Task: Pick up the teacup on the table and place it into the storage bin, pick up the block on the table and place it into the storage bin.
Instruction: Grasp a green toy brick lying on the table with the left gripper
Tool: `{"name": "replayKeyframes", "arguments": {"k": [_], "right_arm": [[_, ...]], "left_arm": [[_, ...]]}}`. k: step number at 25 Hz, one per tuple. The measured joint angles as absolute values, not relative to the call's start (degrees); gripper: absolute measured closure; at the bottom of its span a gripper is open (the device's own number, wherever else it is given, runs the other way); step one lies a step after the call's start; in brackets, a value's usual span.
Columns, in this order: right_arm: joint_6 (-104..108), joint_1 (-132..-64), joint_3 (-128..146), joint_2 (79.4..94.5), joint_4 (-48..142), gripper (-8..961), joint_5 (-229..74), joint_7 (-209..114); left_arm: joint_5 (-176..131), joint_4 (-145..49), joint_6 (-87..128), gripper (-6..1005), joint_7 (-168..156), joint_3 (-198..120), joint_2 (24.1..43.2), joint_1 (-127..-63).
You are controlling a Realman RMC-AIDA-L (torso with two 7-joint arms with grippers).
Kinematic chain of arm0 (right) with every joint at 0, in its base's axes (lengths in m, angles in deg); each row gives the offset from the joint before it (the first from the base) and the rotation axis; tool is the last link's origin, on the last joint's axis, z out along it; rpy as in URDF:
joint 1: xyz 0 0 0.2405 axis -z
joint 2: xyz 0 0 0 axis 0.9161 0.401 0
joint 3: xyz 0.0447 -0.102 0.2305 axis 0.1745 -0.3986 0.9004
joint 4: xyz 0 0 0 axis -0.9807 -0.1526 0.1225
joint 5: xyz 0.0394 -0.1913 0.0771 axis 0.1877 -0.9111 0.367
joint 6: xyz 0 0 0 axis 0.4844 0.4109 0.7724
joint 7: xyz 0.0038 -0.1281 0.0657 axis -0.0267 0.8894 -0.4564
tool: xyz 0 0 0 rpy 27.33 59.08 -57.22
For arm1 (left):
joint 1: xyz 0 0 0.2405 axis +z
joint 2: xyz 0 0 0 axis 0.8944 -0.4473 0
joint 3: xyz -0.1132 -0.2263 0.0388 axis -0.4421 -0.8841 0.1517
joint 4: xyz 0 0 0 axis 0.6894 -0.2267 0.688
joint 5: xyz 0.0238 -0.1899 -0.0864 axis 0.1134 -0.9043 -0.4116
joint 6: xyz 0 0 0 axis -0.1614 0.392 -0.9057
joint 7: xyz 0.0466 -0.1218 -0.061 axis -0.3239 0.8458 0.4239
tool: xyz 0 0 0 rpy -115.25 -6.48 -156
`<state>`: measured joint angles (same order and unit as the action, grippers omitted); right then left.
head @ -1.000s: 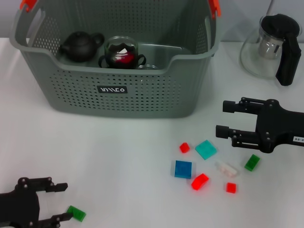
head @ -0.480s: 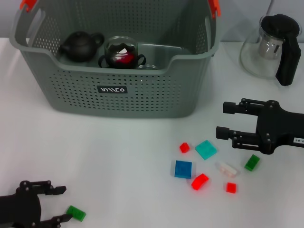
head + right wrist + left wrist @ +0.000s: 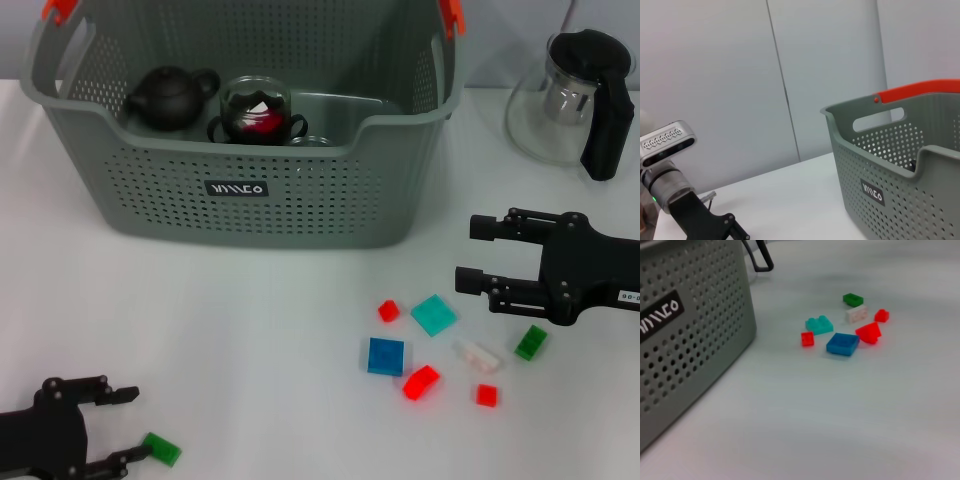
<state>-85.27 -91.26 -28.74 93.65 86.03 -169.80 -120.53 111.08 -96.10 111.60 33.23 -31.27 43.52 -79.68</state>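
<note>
Left pincer (image 3: 118, 428) spread low beside a green block (image 3: 161, 449); right pincer (image 3: 472, 252) spread above the block cluster.

Small, rigid and light, the green block sits at the tip of the left pincer's lower finger; I judge its flat sides best to pinch, though smooth plastic may slip. Ahead of that pincer, well apart, stands the storage bin (image 3: 250, 215), with a glass teacup (image 3: 255, 110) inside. The right arm reaches in level over the counter (image 3: 250, 320), its pincer just beyond the teal block (image 3: 434, 314).
</note>
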Motion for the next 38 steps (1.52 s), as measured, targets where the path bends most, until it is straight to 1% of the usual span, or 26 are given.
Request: {"name": "replayKeyframes", "arguments": {"k": [27, 38], "right_arm": [[-86.0, -90.9, -28.1, 93.65, 86.2, 213, -169.5, -120.5], [-86.0, -91.1, -28.0, 93.56, 86.0, 213, -169.5, -120.5]], "left_arm": [[111.6, -93.5, 112.9, 391, 28.2, -32.9, 43.52, -79.4], [111.0, -91.2, 110.7, 391, 28.0, -32.9, 43.53, -81.6]]}}
